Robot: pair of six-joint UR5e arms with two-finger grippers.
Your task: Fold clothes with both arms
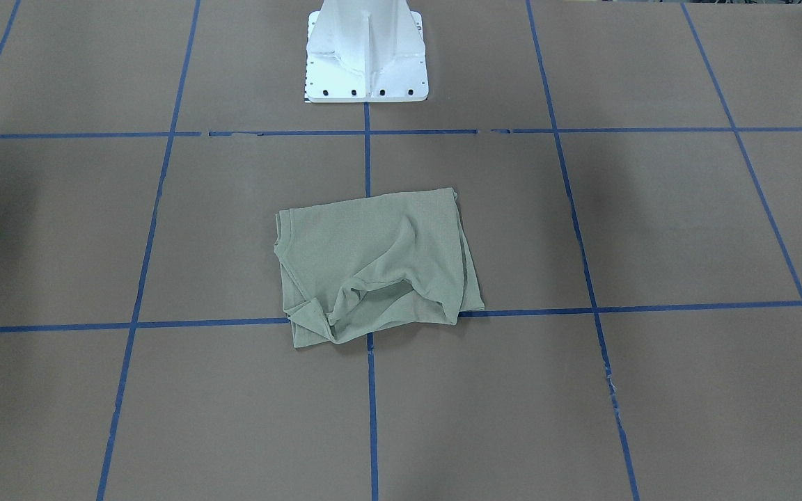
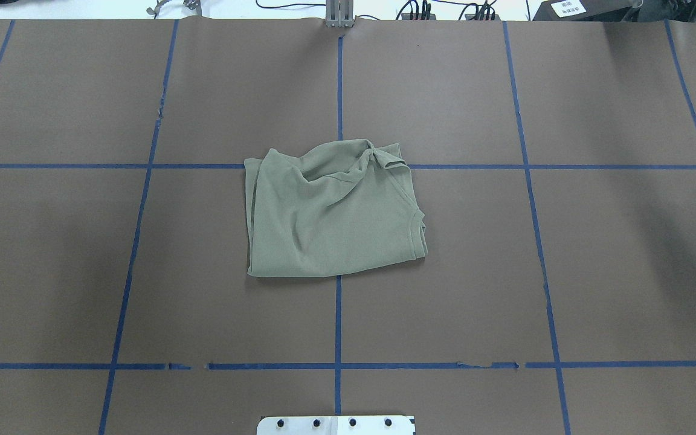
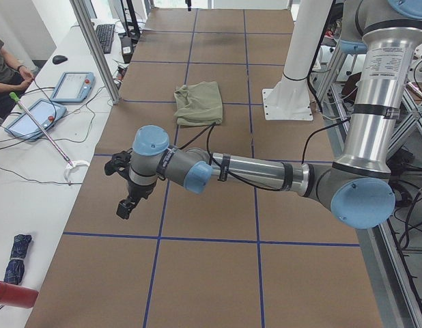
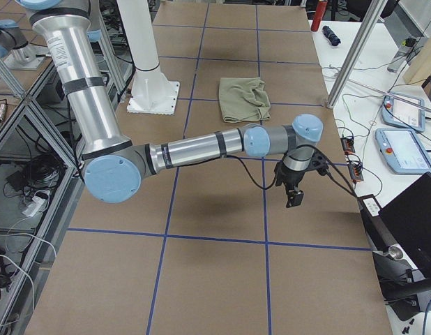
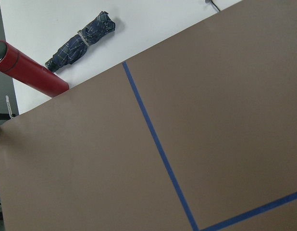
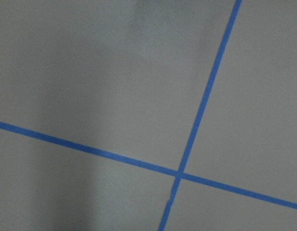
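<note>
You see the olive shirt [image 2: 333, 211] lying folded at the middle of the worktop [image 2: 505, 272], well apart from the left end effector [image 3: 124, 208] and the right end effector [image 4: 295, 198]; both are spread. Its neckline faces the robot's right, long axis crosswise.

Illumination is even and diffuse. On the brown worktop [image 1: 651, 223], soft broad shadows lie at 9 and 3 o'clock in the front-facing and overhead views. The shirt [image 1: 373, 264] is sharp, its creases lightly shaded. The right wrist view is dim, grey-cast and soft.
</note>
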